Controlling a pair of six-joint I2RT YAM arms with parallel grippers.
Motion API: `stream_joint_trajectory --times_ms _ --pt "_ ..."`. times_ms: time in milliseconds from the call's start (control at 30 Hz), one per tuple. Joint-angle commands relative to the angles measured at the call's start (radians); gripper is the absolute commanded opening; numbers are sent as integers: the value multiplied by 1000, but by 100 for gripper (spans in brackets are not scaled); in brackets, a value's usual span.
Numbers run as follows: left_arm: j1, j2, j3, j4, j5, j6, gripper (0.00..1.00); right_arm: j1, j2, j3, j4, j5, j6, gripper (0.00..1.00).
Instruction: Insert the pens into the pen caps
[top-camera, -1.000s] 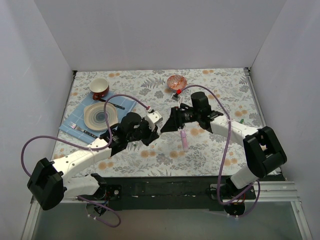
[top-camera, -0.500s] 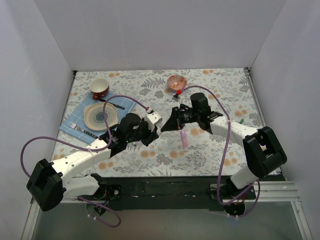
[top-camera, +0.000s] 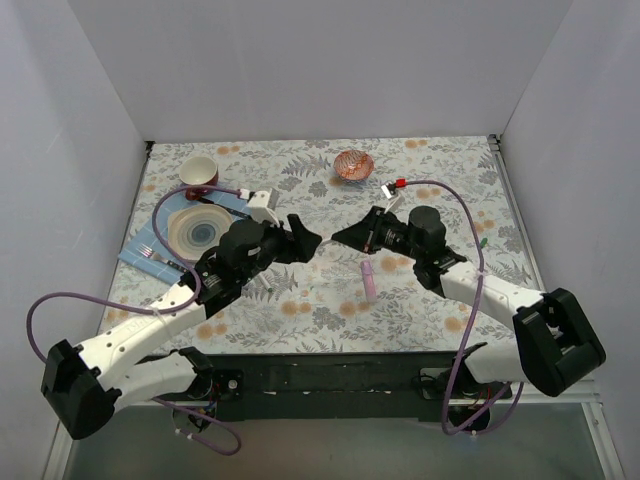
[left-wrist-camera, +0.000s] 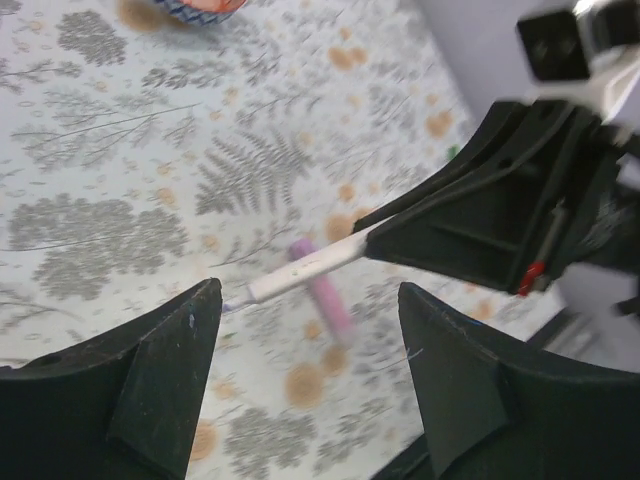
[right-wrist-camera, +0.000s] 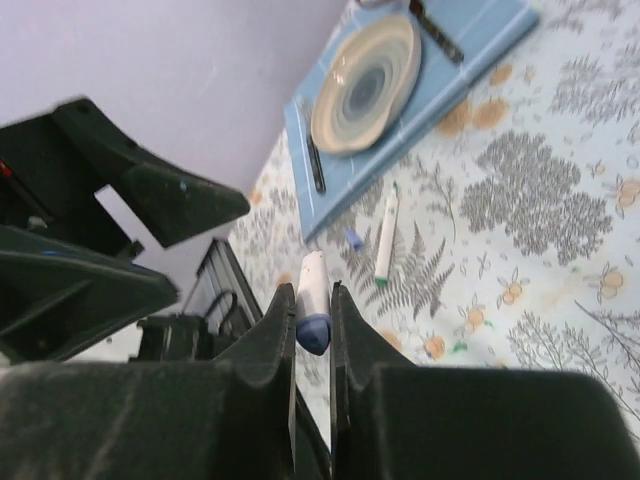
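A slim white-barrelled pen (left-wrist-camera: 310, 268) with a dark-blue end is clamped in the right gripper (top-camera: 345, 237) above the middle of the bench (top-camera: 440, 170), pointed at the left gripper (top-camera: 305, 238), whose jaws are held apart.

blue-ended white pen (right-wrist-camera: 312, 285) held aloft, pink marker (top-camera: 368, 280) and green-tipped pen (right-wrist-camera: 386, 235) lying flat

Overhead view: even, diffuse white light falls on the floral desk (top-camera: 320, 310); shadows are soft and faint, with no glare. Left wrist view: the fingers (left-wrist-camera: 150, 390) of the left claw (left-wrist-camera: 310, 295) are dark and blurred, the white pen (left-wrist-camera: 300, 272) soft-edged. Right wrist view: the right claw (right-wrist-camera: 312, 300) is underexposed and defocused; the plate (right-wrist-camera: 365, 85) is sharper.
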Motion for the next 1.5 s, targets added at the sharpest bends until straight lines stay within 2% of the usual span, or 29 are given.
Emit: stream_joint_trajectory --times_ms 0,67,167,267,433,567,633,833,1000,1100,1133,1233,1267,1300,1333,1367,1400,1467 --pt "0 -77 -74 240 -16 -428 72 36 -94 -61 322 272 147 1" --pt "0 -73 -114 359 21 -480 76 63 -129 -90 390 315 152 1" --pt "0 -26 -85 375 19 -499 80 106 -172 -111 451 402 138 1" --pt "0 24 -56 378 33 -500 81 148 -192 -99 428 452 102 1" --pt "0 22 -63 433 27 -471 80 183 -231 -134 417 467 123 1" --pt "0 -47 -120 566 25 -437 75 194 -262 -150 365 421 155 1" --pt "0 -59 -160 620 53 -430 72 208 -260 -188 406 425 184 1" --pt "0 -50 -203 711 149 -442 73 209 -274 -214 423 472 230 1" --pt "0 -47 -195 713 171 -417 63 218 -285 -223 426 485 247 1" --pt "0 -48 -197 720 183 -402 44 220 -279 -234 435 482 264 1" --pt "0 -48 -198 726 186 -403 33 220 -274 -240 445 482 281 1" --pt "0 -48 -206 739 192 -400 17 220 -271 -259 486 461 289 1" --pt "0 -54 -208 739 194 -399 7 221 -274 -259 489 446 289 5" --pt "0 -56 -208 739 194 -390 3 220 -274 -259 489 436 287 10" --pt "0 -62 -209 733 189 -387 0 221 -280 -259 491 426 272 20" --pt "0 -71 -209 728 183 -381 0 218 -285 -260 488 377 252 27" --pt "0 -80 -206 722 183 -352 0 215 -312 -257 447 348 218 44" --pt "0 -113 -194 670 185 -315 0 195 -353 -239 303 277 89 59"
